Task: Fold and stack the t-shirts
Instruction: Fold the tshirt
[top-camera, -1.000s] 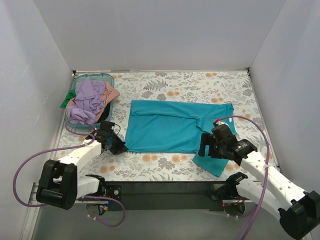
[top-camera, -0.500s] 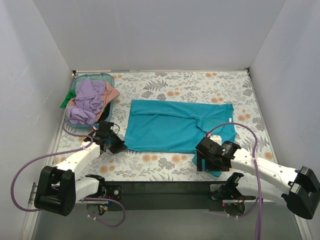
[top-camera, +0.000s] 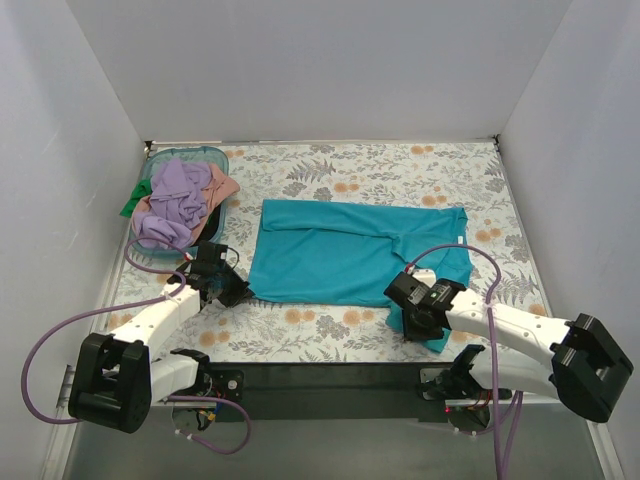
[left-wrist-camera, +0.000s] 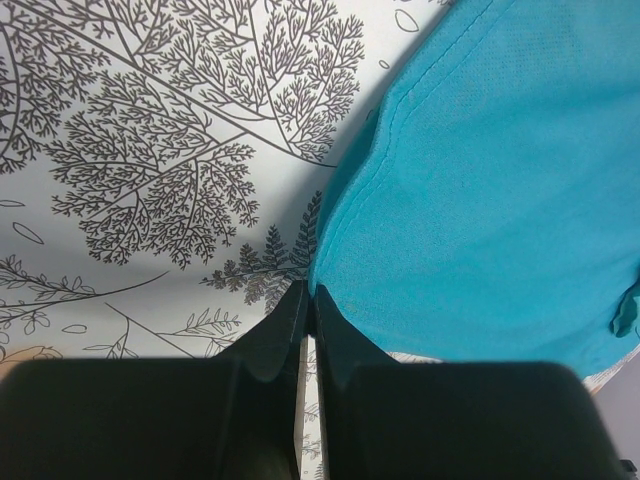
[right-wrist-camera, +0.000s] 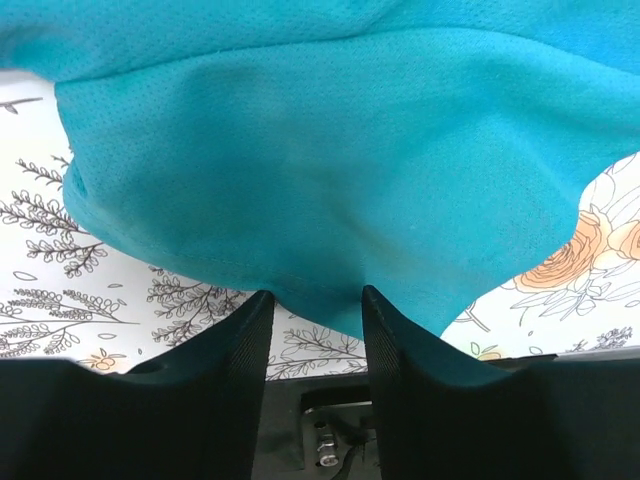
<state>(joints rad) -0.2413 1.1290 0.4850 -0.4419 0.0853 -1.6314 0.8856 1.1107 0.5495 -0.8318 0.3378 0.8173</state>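
Grip check: L gripper (top-camera: 232, 290) sits at the near-left hem corner of the teal-blue short-sleeved cloth t-shirt (top-camera: 350, 255), which lies mid-table, its far side already folded inward, on the floral-print tabletop (top-camera: 350, 165). In the L wrist view its black fingers (left-wrist-camera: 275, 340) are pressed together w/ only a sliver of gap, tips right on the stitched corner, so prob. pinching the hem to anchor or lift that side. R gripper (top-camera: 415, 322) is low over the near-right sleeve; R wrist view shows the jaws moderately apart w/ the sleeve's lower edge drooping btw them, nothing clamped. Looks like it's lining up to grab the sleeve and fold it inward. The rest of the laundry waits in the teal plastic basket (top-camera: 215, 153) at far left: crumpled lavender shirt (top-camera: 175, 205) on top, salmon-pink shirt (top-camera: 222, 188) beside it, green shirt (top-camera: 130, 207) hanging over the rim. No brand, label or print readable on any cloth or on the arms.
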